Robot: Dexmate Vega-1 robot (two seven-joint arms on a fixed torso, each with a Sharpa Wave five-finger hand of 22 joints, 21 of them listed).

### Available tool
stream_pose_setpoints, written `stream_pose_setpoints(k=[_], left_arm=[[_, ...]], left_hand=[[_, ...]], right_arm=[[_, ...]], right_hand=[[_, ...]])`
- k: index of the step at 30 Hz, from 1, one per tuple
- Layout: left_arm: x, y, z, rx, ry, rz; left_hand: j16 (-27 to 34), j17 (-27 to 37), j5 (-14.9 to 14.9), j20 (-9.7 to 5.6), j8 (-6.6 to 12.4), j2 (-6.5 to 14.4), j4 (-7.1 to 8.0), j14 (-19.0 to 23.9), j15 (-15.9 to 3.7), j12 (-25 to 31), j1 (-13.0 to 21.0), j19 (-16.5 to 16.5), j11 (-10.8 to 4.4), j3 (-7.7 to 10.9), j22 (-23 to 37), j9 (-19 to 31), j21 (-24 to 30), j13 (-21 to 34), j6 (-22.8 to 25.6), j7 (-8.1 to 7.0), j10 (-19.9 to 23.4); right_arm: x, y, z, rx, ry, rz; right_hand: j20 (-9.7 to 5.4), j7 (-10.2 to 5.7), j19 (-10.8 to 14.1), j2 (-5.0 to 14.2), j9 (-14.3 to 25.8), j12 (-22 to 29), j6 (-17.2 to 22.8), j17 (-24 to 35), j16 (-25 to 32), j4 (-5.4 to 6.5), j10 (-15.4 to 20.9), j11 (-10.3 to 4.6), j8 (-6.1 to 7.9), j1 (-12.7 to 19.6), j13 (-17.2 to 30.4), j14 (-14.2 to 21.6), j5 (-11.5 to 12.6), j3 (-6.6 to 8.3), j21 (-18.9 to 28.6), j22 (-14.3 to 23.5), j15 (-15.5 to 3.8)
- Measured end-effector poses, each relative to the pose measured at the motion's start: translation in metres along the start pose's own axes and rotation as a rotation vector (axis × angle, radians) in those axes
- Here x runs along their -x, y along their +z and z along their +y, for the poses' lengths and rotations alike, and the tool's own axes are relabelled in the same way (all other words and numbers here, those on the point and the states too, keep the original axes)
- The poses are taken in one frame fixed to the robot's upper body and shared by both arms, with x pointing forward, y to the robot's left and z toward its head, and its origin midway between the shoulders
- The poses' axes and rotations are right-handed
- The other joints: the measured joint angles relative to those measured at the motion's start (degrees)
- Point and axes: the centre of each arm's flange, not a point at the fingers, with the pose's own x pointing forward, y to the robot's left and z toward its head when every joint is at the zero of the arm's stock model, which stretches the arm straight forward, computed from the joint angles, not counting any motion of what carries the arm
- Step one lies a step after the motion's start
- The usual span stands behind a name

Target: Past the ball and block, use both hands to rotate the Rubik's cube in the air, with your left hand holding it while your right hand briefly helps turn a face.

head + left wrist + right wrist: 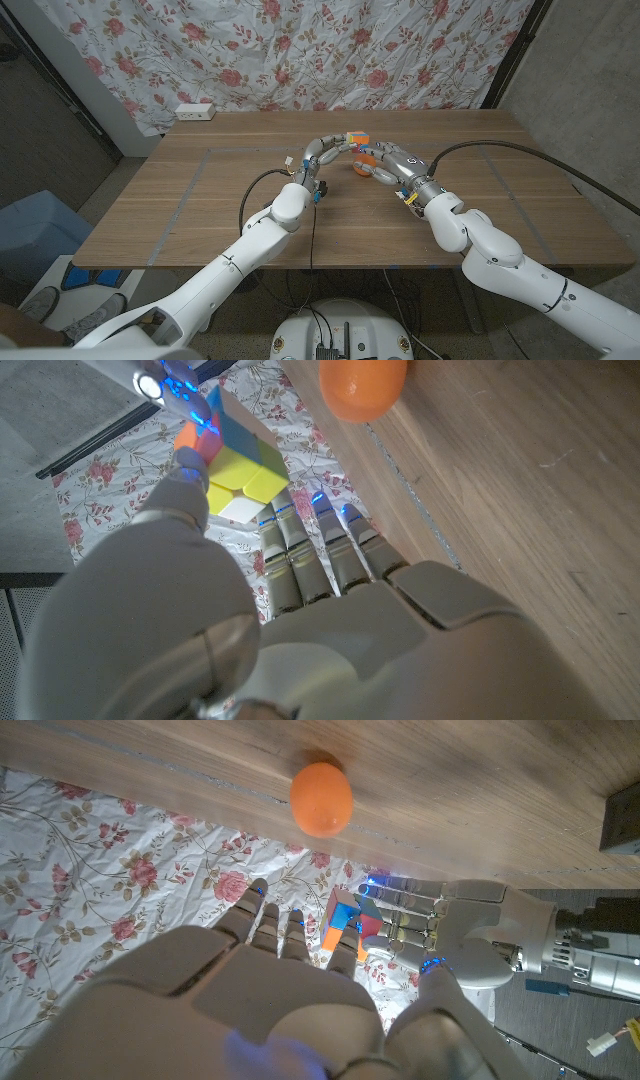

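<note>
Two hands meet at the cube

Left hand (325,150) holds the cube (354,139) up above the counter (200,200), just over the ball (362,160). Right hand (392,160) reaches in, fingers spread, holding nothing, ready to turn a face.

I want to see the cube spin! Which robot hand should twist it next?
The right hand, probably. The left hand holds the Rubik's cube up off the table, so it is busy. The right hand's fingers reach toward the cube, just above the orange ball, ready to turn a face.
</note>
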Motion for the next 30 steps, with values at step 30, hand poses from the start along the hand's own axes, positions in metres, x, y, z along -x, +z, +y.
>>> stream_pose_setpoints(k=[30], left_arm=[[0.0023, 0.0027, 0.0084, -0.052, -0.009, 0.004]], left_hand=[[-0.40, 0.00, 0.20, 0.00, 0.02, -0.07, 0.04, 0.00, 0.00, -0.28, 0.07, 0.00, 0.00, 0.01, 0.00, 0.27, 0.00, 0.00, 0.39, 0.39, 0.00]], right_arm=[[0.0092, -0.0077, -0.0030, -0.016, -0.005, 0.018]], right_hand=[[-0.41, 0.07, 0.41, 0.00, 0.15, 0.00, 0.50, 0.00, 0.00, 0.00, 0.01, 0.01, -0.15, 0.00, 0.00, 0.32, 0.00, 0.00, 0.00, 0.00, -0.31]])
